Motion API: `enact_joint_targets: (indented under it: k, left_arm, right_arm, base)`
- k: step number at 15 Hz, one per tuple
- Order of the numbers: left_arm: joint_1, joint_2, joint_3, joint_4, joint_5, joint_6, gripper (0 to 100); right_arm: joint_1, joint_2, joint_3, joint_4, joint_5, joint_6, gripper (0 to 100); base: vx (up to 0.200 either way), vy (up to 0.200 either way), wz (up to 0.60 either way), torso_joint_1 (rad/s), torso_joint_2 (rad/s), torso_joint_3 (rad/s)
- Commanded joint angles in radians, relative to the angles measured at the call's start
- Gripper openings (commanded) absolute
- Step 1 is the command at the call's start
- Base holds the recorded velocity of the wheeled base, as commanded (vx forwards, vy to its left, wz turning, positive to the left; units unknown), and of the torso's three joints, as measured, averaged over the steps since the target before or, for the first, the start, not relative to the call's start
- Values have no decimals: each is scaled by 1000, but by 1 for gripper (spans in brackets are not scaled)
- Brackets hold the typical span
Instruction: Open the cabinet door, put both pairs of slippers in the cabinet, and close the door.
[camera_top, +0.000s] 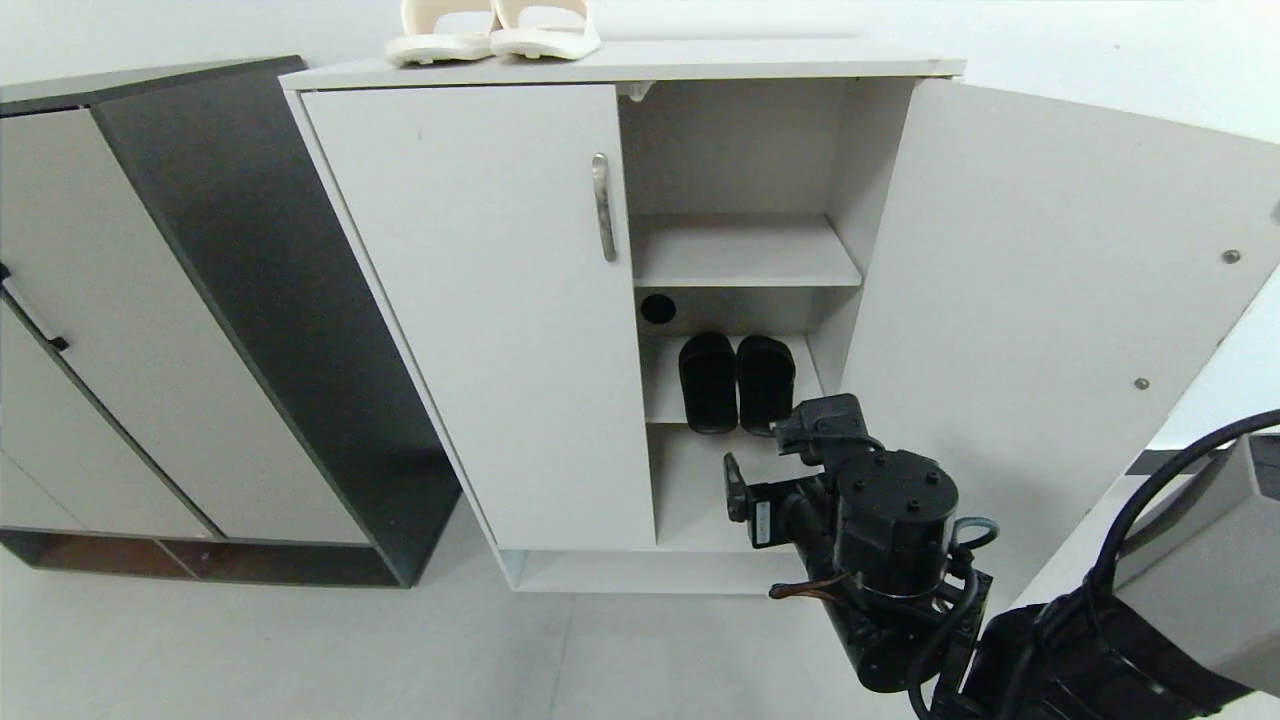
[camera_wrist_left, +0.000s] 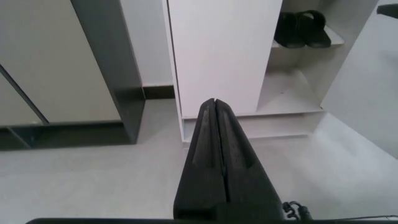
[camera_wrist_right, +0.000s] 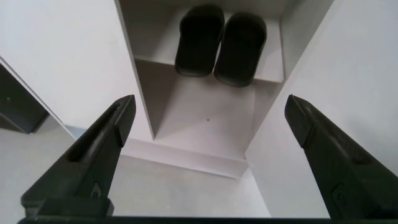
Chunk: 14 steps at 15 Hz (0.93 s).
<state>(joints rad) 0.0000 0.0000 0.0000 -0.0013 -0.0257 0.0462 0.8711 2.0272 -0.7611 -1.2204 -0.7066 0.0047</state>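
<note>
A white cabinet (camera_top: 620, 70) stands with its right door (camera_top: 1050, 300) swung open and its left door (camera_top: 480, 300) closed. A pair of black slippers (camera_top: 737, 382) lies side by side on the middle shelf inside, toes inward. On the cabinet's top rests a pair of cream slippers (camera_top: 495, 35). My right gripper (camera_wrist_right: 210, 106) is open and empty, low in front of the open compartment, facing the black slippers (camera_wrist_right: 221, 40). My left gripper (camera_wrist_left: 214, 106) is shut and empty, held back above the floor and facing the closed door's lower edge; the black slippers (camera_wrist_left: 303, 29) are far ahead of it.
A metal handle (camera_top: 602, 207) runs down the closed door's right edge. An upper shelf (camera_top: 745, 250) and the bottom compartment (camera_top: 700, 500) hold nothing. A grey and dark cabinet (camera_top: 150, 300) stands to the left. The floor (camera_top: 300, 650) in front is bare.
</note>
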Motion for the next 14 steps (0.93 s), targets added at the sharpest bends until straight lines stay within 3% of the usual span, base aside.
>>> enact_joint_targets:
  k: [1, 9, 14]
  left_arm:
    - [0, 2, 0, 0, 0, 17, 0]
    - [0, 2, 0, 1, 0, 11, 0]
    - [0, 2, 0, 1, -2, 11, 0]
  right_arm:
    - [0, 11, -3, -1, -1, 0, 100]
    - [-4, 18, -4, -1, -1, -2, 100]
    - [-4, 18, -1, -2, -2, -2, 100]
  base:
    - [0, 0, 0, -2, 2, 198]
    - [0, 0, 0, 0, -1, 148]
    - [0, 200, 0, 1, 2, 14]
